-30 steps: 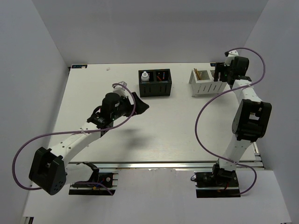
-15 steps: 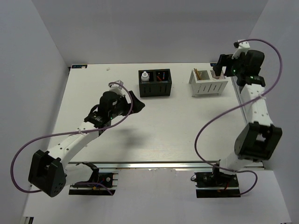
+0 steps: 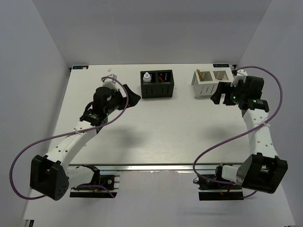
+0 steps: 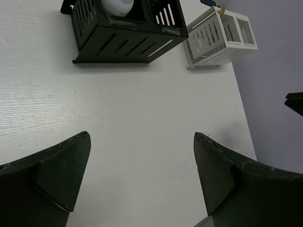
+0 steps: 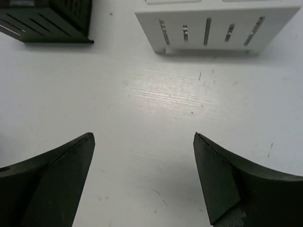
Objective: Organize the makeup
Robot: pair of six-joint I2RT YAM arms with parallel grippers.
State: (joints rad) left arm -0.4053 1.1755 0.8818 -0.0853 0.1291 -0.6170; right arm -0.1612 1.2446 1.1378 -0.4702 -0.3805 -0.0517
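The makeup sits in two boxes at the back of the table. A white bottle (image 3: 147, 77) and thin dark and red pencils (image 3: 164, 76) stand in the black two-compartment box (image 3: 157, 90). Thin tan sticks (image 3: 200, 74) stand in the white slotted box (image 3: 210, 89). No discs show. My left gripper (image 3: 133, 98) is open and empty, just left of the black box. My right gripper (image 3: 218, 93) is open and empty, just in front of the white box. The left wrist view shows the bottle (image 4: 117, 5) and both boxes beyond the gripper (image 4: 142, 142). The right wrist view shows bare table between the gripper's (image 5: 143, 139) fingers.
The table (image 3: 156, 132) is white, with grey walls on the left, back and right. Its right edge runs close to the right arm. A metal rail (image 3: 156, 167) lines the near edge by the arm bases.
My right gripper has moved from above the white box to above the table in front of it. My left gripper has swung left and back, towards the left side of the black box.
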